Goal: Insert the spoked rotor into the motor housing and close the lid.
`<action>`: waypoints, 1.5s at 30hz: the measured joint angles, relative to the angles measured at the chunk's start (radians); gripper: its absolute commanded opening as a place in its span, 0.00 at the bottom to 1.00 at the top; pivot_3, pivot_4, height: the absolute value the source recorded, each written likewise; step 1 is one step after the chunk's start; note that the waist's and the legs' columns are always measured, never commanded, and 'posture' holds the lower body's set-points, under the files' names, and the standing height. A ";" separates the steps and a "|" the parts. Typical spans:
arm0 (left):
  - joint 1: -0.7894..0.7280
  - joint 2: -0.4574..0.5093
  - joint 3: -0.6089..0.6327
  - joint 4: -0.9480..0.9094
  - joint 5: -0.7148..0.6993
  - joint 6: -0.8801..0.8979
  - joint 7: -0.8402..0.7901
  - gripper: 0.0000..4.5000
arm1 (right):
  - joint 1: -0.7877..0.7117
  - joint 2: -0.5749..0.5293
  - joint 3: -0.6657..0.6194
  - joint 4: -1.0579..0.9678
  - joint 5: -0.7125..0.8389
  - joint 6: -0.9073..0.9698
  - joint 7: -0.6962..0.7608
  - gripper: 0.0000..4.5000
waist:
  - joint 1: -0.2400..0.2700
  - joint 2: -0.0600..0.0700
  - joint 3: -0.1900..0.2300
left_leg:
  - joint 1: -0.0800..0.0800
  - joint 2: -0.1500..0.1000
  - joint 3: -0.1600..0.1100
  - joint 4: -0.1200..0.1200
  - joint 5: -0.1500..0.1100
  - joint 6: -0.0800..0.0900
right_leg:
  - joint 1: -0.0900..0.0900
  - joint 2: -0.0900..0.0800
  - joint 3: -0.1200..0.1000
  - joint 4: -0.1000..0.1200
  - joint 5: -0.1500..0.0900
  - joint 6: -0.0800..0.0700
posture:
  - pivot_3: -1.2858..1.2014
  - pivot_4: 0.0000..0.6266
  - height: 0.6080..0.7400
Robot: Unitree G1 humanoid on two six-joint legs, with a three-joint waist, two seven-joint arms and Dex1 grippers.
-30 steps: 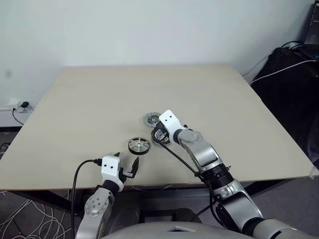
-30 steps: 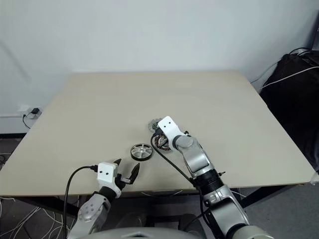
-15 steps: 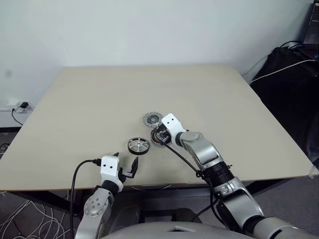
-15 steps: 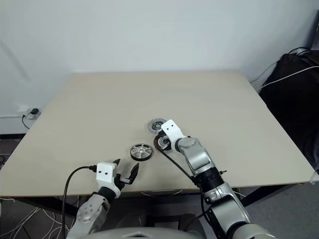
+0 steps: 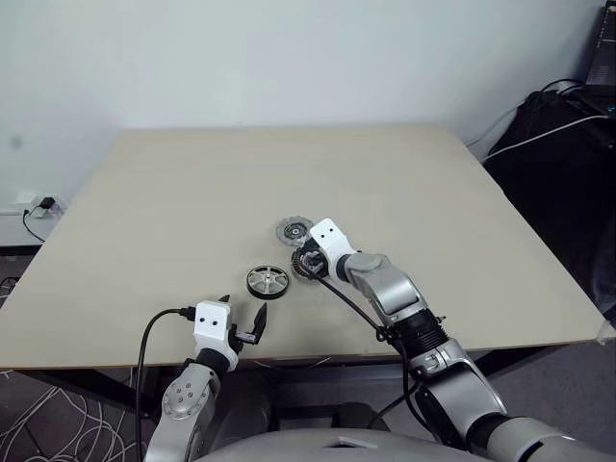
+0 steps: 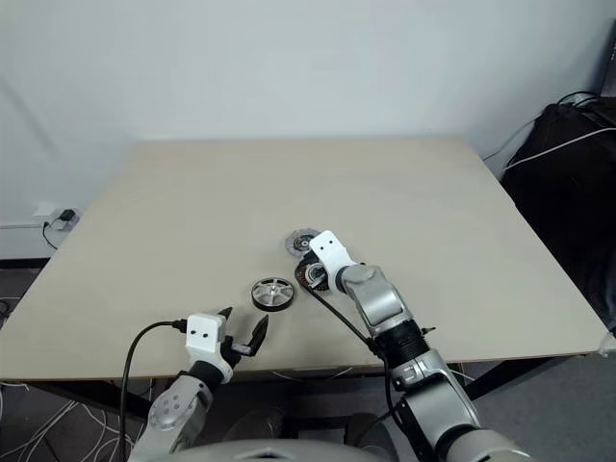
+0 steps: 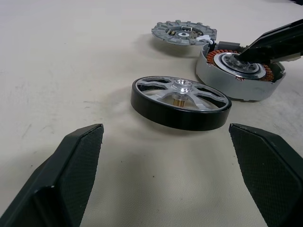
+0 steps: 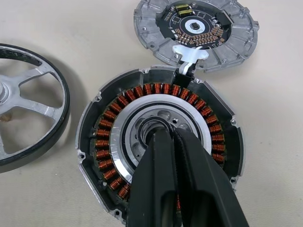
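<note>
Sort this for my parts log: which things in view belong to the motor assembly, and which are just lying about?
Job: spoked rotor, motor housing, lid, right gripper shut in the housing's centre, left gripper open.
Lying about: wall charger, black bag.

Even soft indoor light, bright, no harsh glare. Faint shadows under spoked rotor [image 7: 181, 103] lower centre. Wrist shots sharp mid-frame, left gripper [image 7: 177, 177] fingers blurry at bottom corners.

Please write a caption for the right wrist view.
Shut black fingers press into copper-wound round motor housing, beside black-rimmed spoked rotor.
</note>
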 measured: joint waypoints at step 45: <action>0.033 -0.025 0.014 -0.077 -0.051 0.045 0.023 1.00 | 0.334 -0.039 -0.036 -0.413 0.085 -0.260 0.016 0.01 | 0.009 -0.001 0.001 | -0.001 0.000 0.000 0.000 0.000 0.000 | 0.000 0.000 0.000 -0.002 0.000 0.000 | 0.52 0.00 1.00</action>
